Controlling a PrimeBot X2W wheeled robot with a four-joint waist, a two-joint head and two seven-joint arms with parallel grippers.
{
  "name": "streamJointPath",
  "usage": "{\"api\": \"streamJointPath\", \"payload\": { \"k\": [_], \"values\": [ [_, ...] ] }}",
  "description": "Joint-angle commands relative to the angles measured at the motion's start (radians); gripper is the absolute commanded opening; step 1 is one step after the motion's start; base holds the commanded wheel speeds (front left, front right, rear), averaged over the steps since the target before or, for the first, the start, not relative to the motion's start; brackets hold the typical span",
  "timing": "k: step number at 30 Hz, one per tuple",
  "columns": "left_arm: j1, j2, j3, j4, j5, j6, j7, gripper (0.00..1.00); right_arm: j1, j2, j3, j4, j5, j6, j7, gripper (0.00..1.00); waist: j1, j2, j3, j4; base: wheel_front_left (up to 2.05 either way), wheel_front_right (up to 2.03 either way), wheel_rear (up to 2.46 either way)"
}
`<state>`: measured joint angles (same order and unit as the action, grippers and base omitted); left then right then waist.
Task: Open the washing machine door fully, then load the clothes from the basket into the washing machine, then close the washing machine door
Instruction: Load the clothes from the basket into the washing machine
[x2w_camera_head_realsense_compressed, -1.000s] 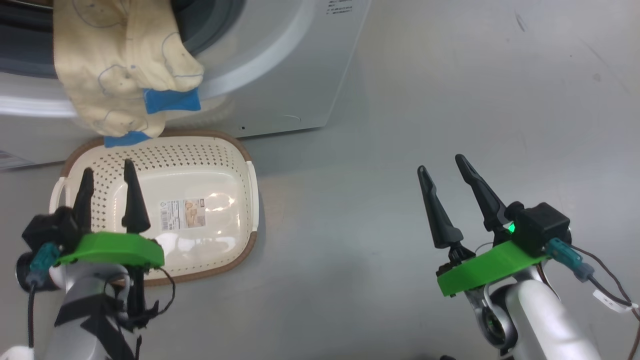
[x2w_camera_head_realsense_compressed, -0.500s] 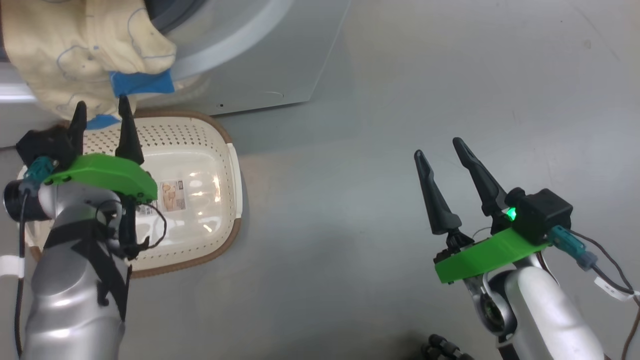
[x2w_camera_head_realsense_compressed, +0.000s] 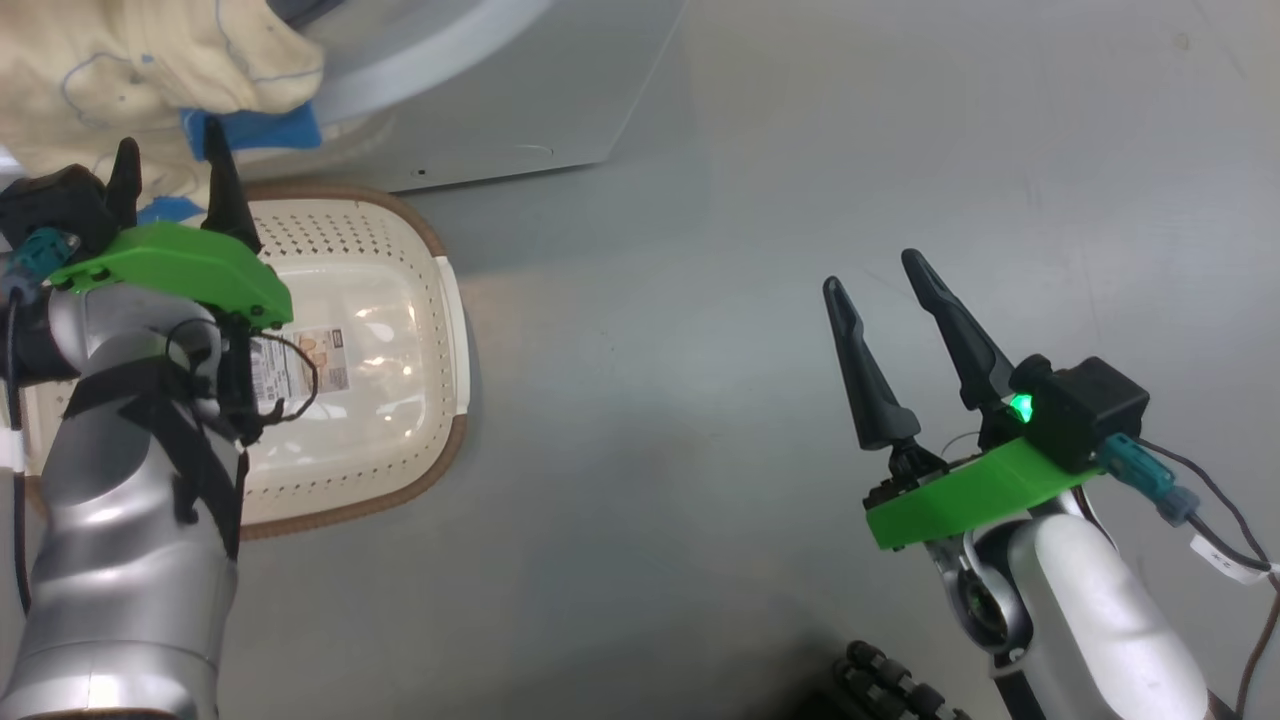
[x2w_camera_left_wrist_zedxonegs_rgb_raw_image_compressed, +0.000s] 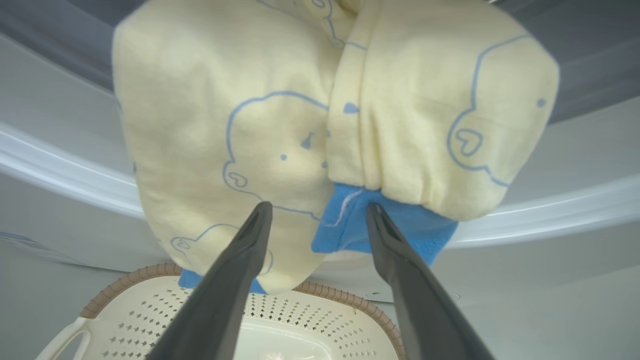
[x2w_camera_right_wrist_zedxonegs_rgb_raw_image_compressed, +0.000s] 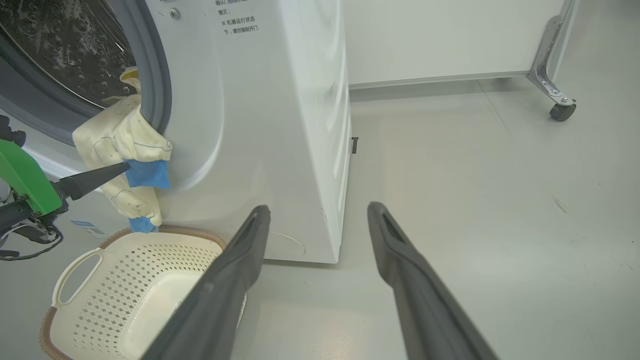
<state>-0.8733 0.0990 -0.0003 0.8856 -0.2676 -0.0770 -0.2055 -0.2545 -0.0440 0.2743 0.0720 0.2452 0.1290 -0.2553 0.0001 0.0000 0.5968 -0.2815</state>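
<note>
Clothes (x2w_camera_left_wrist_zedxonegs_rgb_raw_image_compressed: 225, 125): soft pale yellow fabric with thin blue outlines and blue cuffs, hanging in folds over lower edge of washer (x2w_camera_right_wrist_zedxonegs_rgb_raw_image_compressed: 280, 125) opening, upper part lying in dimpled metal drum (x2w_camera_right_wrist_zedxonegs_rgb_raw_image_compressed: 60, 45). Left gripper (x2w_camera_left_wrist_zedxonegs_rgb_raw_image_compressed: 318, 205) standing spread, released, tapered dark tips near blue cuff; contact unclear. Perforated cream basket (x2w_camera_head_realsense_compressed: 440, 300) with brown woven rim sitting on glossy grey floor (x2w_camera_head_realsense_compressed: 750, 150) at washer front. Right gripper (x2w_camera_head_realsense_compressed: 872, 271) hovering spread, grasping nothing.
</note>
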Motion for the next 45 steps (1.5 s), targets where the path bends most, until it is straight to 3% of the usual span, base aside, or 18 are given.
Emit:
{"api": "streamJointPath", "payload": {
  "k": [1,22,34,35,36,37,40,43,45],
  "values": [
    [-0.023,0.027,0.022,-0.007,-0.005,0.006,-0.013,1.0,-0.01,-0.006,0.021,-0.032,-0.001,0.002,-0.006,1.0,-0.0001,0.0,0.007,-0.001,0.0,0.0,0.0],
    [-0.154,0.062,0.022,0.078,-0.011,0.025,-0.053,1.0,-0.025,-0.006,0.055,-0.04,-0.009,0.002,-0.006,1.0,-0.0001,0.0,0.086,-0.015,0.0,0.0,0.0],
    [-0.163,0.059,0.049,-0.076,0.007,0.054,-0.056,1.0,-0.03,-0.006,0.06,-0.037,-0.006,0.002,-0.006,1.0,-0.0001,0.0,0.11,-0.016,0.0,0.0,0.0],
    [-0.16,0.057,0.052,-0.092,0.009,0.054,-0.056,0.94,-0.03,-0.006,0.059,-0.037,-0.005,0.002,-0.006,1.0,-0.0001,0.0,0.11,-0.016,0.0,0.0,0.0],
    [-0.157,0.054,0.054,-0.11,0.012,0.055,-0.056,0.78,-0.031,-0.006,0.059,-0.038,-0.005,0.002,-0.006,1.0,-0.0001,0.0,0.11,-0.015,0.0,0.0,0.0],
    [-0.153,0.05,0.056,-0.127,0.014,0.056,-0.056,0.68,-0.031,-0.006,0.059,-0.038,-0.005,0.002,-0.006,1.0,-0.0001,0.0,0.11,-0.013,0.0,0.0,0.0],
    [-0.142,0.037,0.059,-0.16,0.019,0.053,-0.056,0.46,-0.031,-0.006,0.057,-0.036,-0.007,0.002,-0.006,1.0,-0.0001,0.0,0.108,-0.008,0.0,0.0,0.0],
    [-0.129,0.027,0.06,-0.185,0.025,0.047,-0.056,0.15,-0.034,-0.006,0.056,-0.035,-0.006,0.002,-0.006,1.0,-0.0001,0.0,0.104,-0.004,0.0,0.0,0.0],
    [-0.121,0.021,0.058,-0.192,0.026,0.045,-0.056,0.0,-0.034,-0.006,0.053,-0.036,-0.007,0.002,-0.006,1.0,-0.0001,0.0,0.103,-0.001,0.0,0.0,0.0]
  ]
}}
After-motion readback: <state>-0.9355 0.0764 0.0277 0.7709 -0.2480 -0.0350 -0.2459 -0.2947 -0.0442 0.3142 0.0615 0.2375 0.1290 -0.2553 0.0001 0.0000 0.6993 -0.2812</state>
